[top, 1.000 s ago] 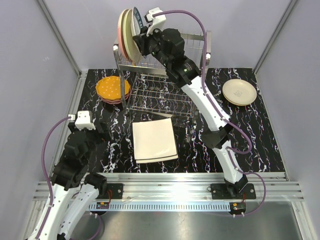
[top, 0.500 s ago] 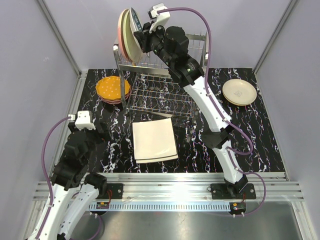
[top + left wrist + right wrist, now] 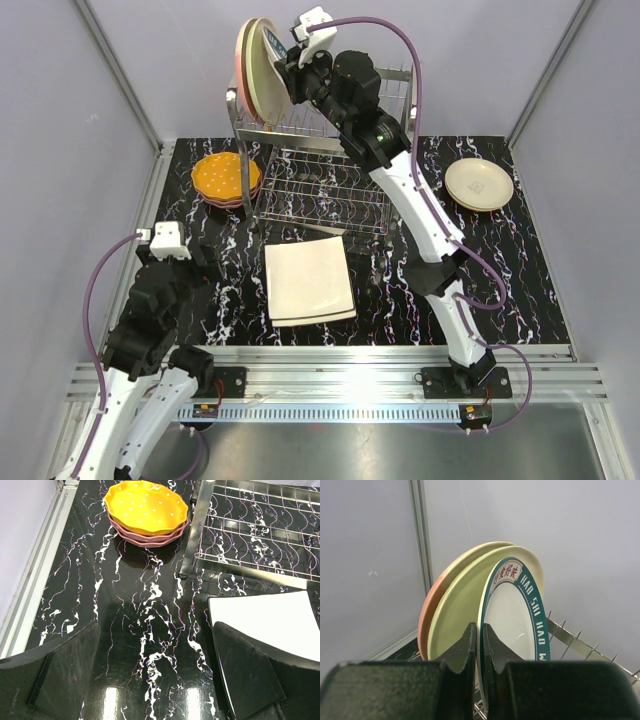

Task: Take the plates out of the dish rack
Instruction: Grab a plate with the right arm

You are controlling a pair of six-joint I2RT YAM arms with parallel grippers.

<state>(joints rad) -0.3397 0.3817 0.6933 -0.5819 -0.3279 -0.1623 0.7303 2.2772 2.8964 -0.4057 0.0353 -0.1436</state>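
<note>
The chrome dish rack [image 3: 330,190] stands at the back. On its upper tier stand three upright plates: a pink-and-cream one, a cream one [image 3: 457,612] and a white plate with a dark green lettered rim [image 3: 517,610]. My right gripper [image 3: 480,645] is shut on the rim of the white plate; it also shows in the top view [image 3: 290,62]. My left gripper [image 3: 160,680] is open and empty over the table at the near left. An orange plate [image 3: 221,175] lies on a maroon-pink one left of the rack.
A large cream square plate [image 3: 308,281] lies in front of the rack, its edge beside my left gripper's right finger [image 3: 245,675]. A cream round plate [image 3: 479,184] lies at the back right. Grey walls close in the table.
My right gripper has risen a little and drawn the white plate up and to the right, away from the cream plate. The left arm has not moved.
</note>
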